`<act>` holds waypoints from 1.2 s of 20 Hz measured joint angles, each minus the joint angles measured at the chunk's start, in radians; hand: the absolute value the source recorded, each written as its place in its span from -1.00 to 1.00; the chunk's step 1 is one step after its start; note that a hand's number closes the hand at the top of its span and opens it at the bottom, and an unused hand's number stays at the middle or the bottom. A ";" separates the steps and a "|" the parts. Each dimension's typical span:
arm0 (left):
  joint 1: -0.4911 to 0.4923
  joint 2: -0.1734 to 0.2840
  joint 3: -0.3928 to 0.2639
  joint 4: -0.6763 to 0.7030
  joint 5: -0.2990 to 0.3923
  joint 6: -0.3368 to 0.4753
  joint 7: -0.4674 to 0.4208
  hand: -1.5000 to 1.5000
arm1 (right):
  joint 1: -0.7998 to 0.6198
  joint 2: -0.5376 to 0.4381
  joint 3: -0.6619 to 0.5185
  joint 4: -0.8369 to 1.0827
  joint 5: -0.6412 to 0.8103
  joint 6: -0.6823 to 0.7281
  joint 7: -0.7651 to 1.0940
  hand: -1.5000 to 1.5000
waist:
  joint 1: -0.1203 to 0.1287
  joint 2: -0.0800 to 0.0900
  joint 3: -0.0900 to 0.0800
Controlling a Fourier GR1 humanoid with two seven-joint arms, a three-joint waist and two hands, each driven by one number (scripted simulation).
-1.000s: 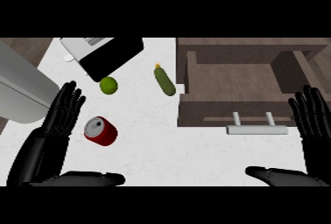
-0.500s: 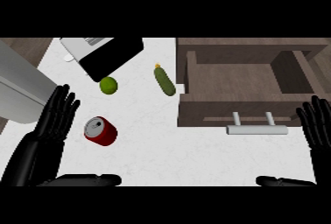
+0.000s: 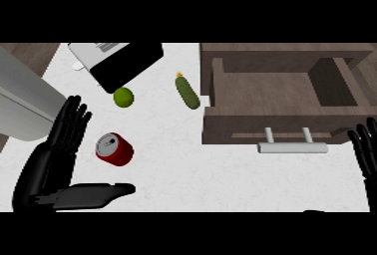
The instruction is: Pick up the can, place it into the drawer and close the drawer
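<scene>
Open left hand lying beside the red can, drawer standing open at the upper right.

At the lower left of the frame the left hand (image 3: pixel 53 164) is lying open, fingers straight, thumb stretching out below the red can (image 3: pixel 114 149), holding nothing. The right hand (image 3: pixel 365 149) is showing at the right edge, fingers straight and holding nothing. The can is standing upright on the white table (image 3: pixel 221 174), just beside the left fingers. Farther up, a lime (image 3: pixel 123 96) and a cucumber (image 3: pixel 187 92) are lying left of the open wooden drawer (image 3: pixel 273 94), its metal handle (image 3: pixel 290 146) facing the lower edge.
</scene>
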 measured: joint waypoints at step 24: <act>-0.026 0.021 0.130 0.432 0.028 -0.020 -0.359 -1.00 | -0.020 0.030 -0.067 0.059 0.016 0.068 -0.038 -1.00 | 0.001 0.000 0.000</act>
